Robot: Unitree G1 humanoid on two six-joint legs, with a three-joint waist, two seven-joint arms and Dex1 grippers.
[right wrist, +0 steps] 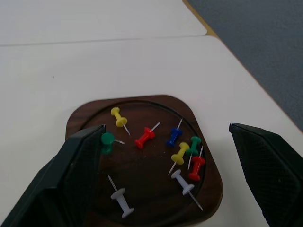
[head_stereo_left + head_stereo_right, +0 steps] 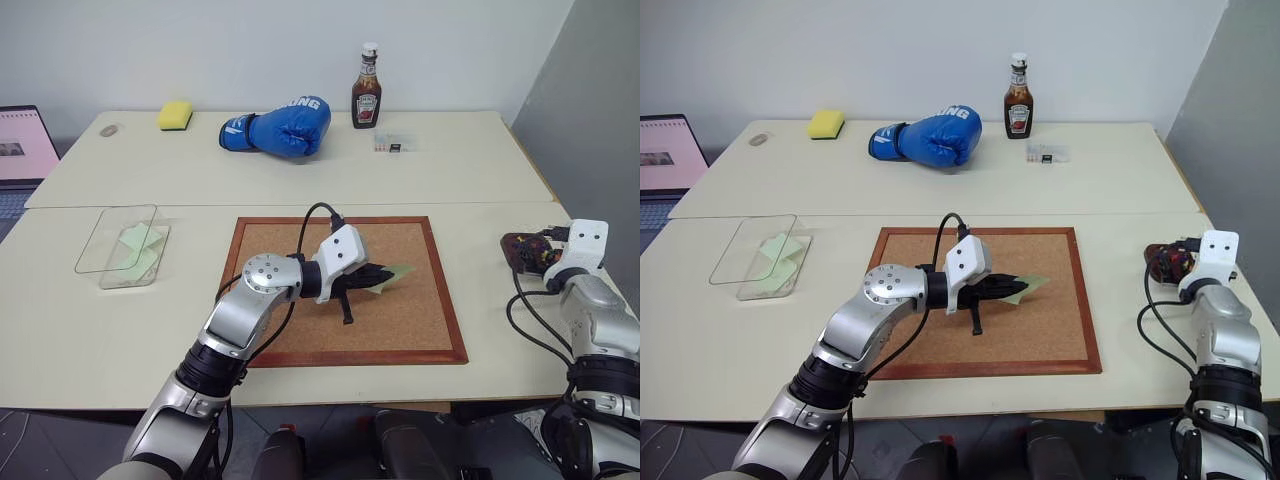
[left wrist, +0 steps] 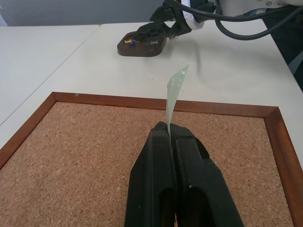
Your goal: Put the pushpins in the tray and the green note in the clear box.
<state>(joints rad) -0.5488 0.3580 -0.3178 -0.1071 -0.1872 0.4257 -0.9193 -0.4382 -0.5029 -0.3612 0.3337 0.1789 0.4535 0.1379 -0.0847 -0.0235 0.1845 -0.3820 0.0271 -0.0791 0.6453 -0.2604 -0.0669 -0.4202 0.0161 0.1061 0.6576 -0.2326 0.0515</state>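
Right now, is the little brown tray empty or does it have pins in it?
Not empty: the tray holds several pushpins, yellow, red, green, blue and white, lying loose on its floor.

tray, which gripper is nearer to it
Right. The right gripper hangs open just over the tray, one finger on each side of the pins. The left gripper is off over the cork board, shut on the green note.
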